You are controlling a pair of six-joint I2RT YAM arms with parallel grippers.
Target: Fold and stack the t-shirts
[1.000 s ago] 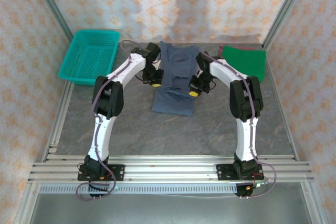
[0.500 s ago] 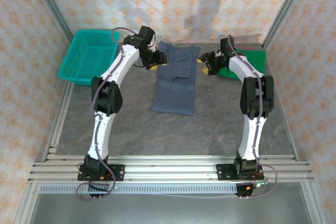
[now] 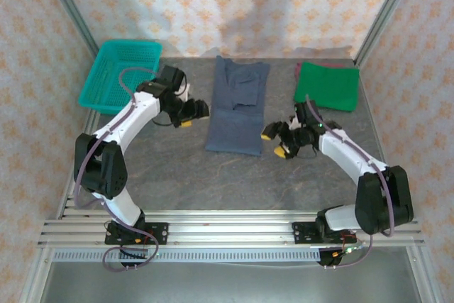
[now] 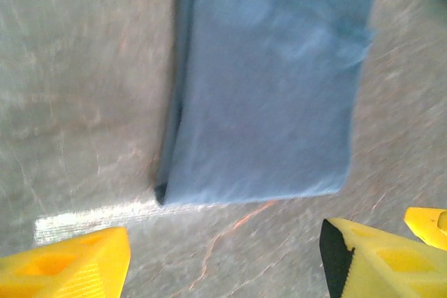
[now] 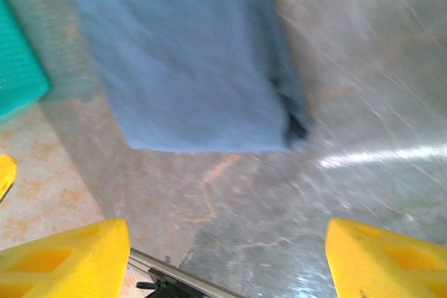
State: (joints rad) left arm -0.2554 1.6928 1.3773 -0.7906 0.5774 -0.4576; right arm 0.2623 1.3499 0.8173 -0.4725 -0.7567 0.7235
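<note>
The dark slate-blue t-shirt (image 3: pixel 237 108) lies flat at the middle of the grey table (image 3: pixel 213 175), folded into a long narrow panel that runs from the back wall toward the arms, with a smaller flap of cloth lying over its far half. The bright green t-shirt (image 3: pixel 328 86) rests folded at the far right corner, well apart from the blue one.

The left gripper (image 3: pixel 193 113) hangs just beside the blue shirt's left edge with its jaws spread and nothing between them. In the left wrist view its yellow fingers (image 4: pixel 66 263) frame bare table below the shirt's near hem (image 4: pixel 265 95). The right gripper (image 3: pixel 275 142) stands near the shirt's near right corner, likewise spread wide and empty. In the right wrist view the shirt (image 5: pixel 181 68) is blurred, and the teal patch at the left edge seems to be the mesh basket (image 3: pixel 120 76), which sits at the far left corner.
</note>
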